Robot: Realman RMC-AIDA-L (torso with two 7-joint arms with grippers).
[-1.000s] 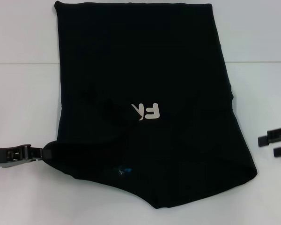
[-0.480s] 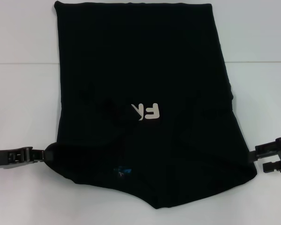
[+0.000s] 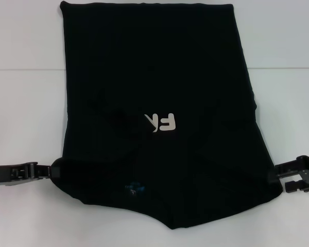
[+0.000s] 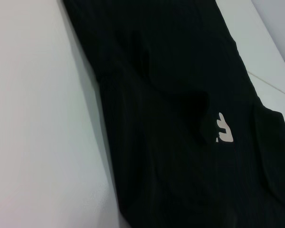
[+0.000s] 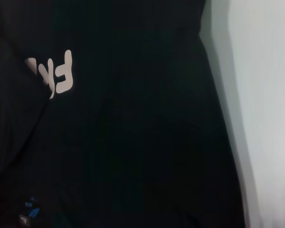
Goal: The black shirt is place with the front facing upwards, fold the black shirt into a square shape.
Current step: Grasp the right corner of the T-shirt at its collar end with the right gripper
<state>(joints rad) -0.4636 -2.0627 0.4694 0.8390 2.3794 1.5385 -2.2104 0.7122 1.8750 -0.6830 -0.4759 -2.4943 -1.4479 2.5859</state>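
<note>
Head view is showing the black shirt point(image 3: 159, 103) lying partly folded on the white surface point(image 3: 20, 128). The left pincer point(image 3: 49, 170) is gripping its near left edge; the right pincer point(image 3: 284, 177), fingers parted, is touching its near right corner.

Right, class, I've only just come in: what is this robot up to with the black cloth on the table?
A two-armed robot is folding a black shirt spread on a white table. Both long sides look already folded inward, so only part of the off-white lettering shows. The left gripper is at the near left corner of the shirt, touching its edge. The right gripper, fingers open, sits at the near right corner. Neither corner is lifted yet.
</note>
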